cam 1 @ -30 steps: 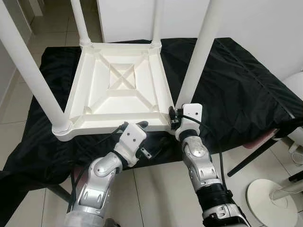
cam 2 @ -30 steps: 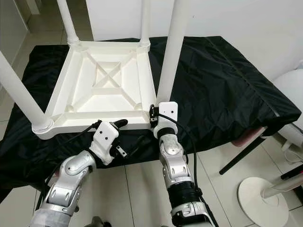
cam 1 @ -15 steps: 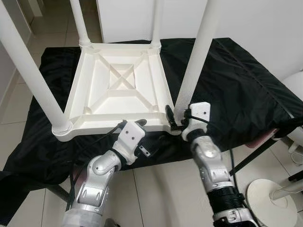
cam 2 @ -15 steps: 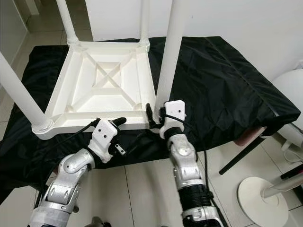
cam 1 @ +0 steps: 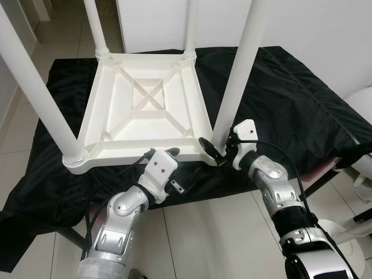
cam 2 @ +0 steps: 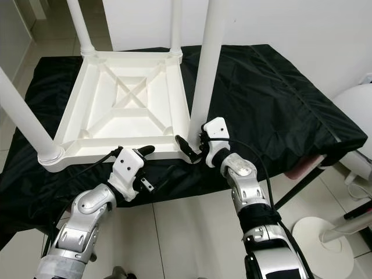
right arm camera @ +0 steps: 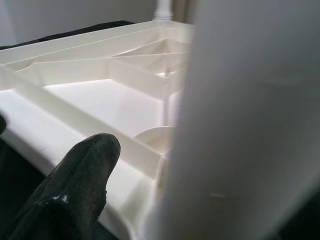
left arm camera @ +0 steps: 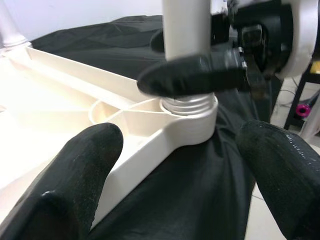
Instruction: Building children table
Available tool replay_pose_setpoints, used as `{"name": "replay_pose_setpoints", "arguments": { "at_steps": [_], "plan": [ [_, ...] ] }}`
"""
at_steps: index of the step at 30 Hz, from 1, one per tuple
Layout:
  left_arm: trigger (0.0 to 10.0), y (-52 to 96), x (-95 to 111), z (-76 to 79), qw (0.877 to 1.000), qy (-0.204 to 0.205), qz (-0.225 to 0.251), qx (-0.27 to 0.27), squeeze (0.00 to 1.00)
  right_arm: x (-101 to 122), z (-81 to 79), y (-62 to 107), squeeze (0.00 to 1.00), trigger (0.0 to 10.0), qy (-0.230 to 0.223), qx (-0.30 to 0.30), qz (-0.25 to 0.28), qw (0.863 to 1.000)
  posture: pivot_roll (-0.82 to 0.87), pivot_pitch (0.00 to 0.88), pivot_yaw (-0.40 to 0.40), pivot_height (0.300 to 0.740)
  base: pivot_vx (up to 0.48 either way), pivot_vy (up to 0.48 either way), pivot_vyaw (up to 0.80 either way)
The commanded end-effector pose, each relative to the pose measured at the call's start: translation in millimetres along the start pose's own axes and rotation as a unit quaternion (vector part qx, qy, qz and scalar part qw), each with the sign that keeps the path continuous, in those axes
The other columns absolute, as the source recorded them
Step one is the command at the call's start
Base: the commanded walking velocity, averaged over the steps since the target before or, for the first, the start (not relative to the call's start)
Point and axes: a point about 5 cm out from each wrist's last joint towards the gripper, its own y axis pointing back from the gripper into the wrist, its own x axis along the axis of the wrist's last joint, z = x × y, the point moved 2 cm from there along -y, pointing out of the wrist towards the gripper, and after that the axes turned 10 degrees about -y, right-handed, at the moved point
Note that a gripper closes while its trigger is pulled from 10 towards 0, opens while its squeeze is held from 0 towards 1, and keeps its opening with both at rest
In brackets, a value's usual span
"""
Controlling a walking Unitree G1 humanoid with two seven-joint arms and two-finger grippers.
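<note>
1. A white plastic children's table (cam 1: pixel 145 110) lies upside down on a bench draped with a black cloth (cam 1: pixel 290 104), its ribbed underside facing up.
2. Four white legs stand upward from its corners: the near-left leg (cam 1: pixel 40 99), the far-left leg (cam 1: pixel 96 26), the far-right leg (cam 1: pixel 192 26) and the near-right leg (cam 1: pixel 238 70).
3. The table sits toward the left half of the cloth, its near edge close to the bench's near edge.
4. The right gripper (cam 1: pixel 216 146) is at the table's near-right corner, at the foot of the near-right leg.
5. Its fingers sit on either side of that leg just above the threaded socket (left arm camera: pixel 187 105), one black finger (left arm camera: pixel 192 77) lying across the front of the leg; the grip is open around the near-right leg.
6. The left gripper (cam 1: pixel 168 152) hovers just off the table's near edge, left of the right gripper.
7. Its fingers (left arm camera: pixel 75 170) are spread wide apart and hold nothing; the near-right corner of the table shows between them in the left wrist view.
8. A white round stool base (cam 1: pixel 331 241) stands on the tiled floor (cam 1: pixel 197 238) to the right of the bench.
</note>
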Motion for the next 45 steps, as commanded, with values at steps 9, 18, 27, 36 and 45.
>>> {"name": "replay_pose_setpoints", "arguments": {
  "at_steps": [9,18,27,36,45],
  "plan": [
    [10.0,0.9,-3.2,-8.4,0.998,-0.007,-0.018,0.052,0.0,-11.5,2.3,-10.3,0.0,0.0,-0.002,0.049,-0.055,0.997,-0.03,0.052,-0.023,0.74,0.0,0.0,0.0],
    [10.0,3.9,-3.7,-7.3,0.998,-0.006,-0.02,0.057,0.0,-20.5,6.5,-3.9,0.0,8.4,-0.01,0.049,-0.062,0.997,-0.02,0.059,-0.024,0.74,0.0,0.0,0.0],
    [10.0,6.5,-6.3,-6.1,0.998,-0.003,-0.027,0.06,0.0,-22.4,18.4,-1.9,0.0,10.0,-0.016,-0.068,-0.037,0.997,-0.02,0.07,-0.031,0.74,0.0,0.0,0.0],
    [10.0,5.1,-6.0,-0.3,0.998,0.002,-0.024,0.053,0.0,-25.5,10.7,3.5,0.0,10.0,-0.051,-0.183,0.006,0.982,-0.03,0.065,-0.029,0.74,0.0,0.0,0.0],
    [10.0,3.8,-5.2,0.8,0.999,0.002,-0.023,0.049,0.0,-23.5,-4.6,12.1,0.0,10.0,-0.059,-0.353,0.029,0.933,-0.03,0.061,-0.034,0.74,0.0,0.0,0.0]
  ]
}}
